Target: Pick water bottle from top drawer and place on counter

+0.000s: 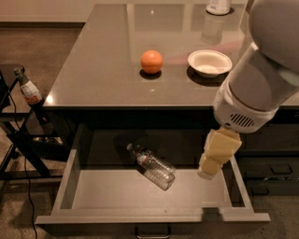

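Note:
The water bottle (152,165), small, clear and crinkled, lies on its side on the floor of the open top drawer (117,196), cap pointing to the back left. My gripper (213,164) hangs from the big white arm over the drawer's right part, to the right of the bottle and apart from it. Its pale fingers point down. The dark grey glossy counter (103,65) stretches behind the drawer.
An orange (152,61) and a white bowl (210,63) sit on the counter, with a white container (218,6) at the far edge. A dark-capped bottle with a red-white label (28,88) stands on a black stand at the left. Dark lower drawers (271,168) are at the right.

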### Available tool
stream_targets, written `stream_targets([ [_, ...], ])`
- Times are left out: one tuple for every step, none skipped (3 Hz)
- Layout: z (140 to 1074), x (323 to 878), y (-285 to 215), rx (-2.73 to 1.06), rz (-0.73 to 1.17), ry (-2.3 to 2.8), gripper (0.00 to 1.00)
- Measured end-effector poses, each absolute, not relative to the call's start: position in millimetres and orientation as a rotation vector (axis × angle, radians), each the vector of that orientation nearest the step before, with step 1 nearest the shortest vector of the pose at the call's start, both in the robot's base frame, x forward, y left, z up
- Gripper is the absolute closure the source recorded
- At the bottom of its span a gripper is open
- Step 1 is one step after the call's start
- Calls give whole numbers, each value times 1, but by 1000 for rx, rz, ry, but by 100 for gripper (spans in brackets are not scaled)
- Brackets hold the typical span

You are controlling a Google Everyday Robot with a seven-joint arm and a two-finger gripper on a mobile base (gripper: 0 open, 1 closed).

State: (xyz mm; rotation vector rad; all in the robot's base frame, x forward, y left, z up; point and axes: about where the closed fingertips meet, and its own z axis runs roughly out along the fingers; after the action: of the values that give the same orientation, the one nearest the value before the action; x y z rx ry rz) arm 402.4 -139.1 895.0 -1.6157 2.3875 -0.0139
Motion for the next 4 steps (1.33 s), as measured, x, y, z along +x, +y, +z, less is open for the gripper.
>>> stream_targets([
  [861, 391, -115, -1636, 42, 2392, 0],
  [807, 391, -94, -1662, 97, 2434, 0],
  [760, 398, -79, -1647, 185, 2501, 0],
  [757, 399, -79, -1643, 194, 2509, 0],
])
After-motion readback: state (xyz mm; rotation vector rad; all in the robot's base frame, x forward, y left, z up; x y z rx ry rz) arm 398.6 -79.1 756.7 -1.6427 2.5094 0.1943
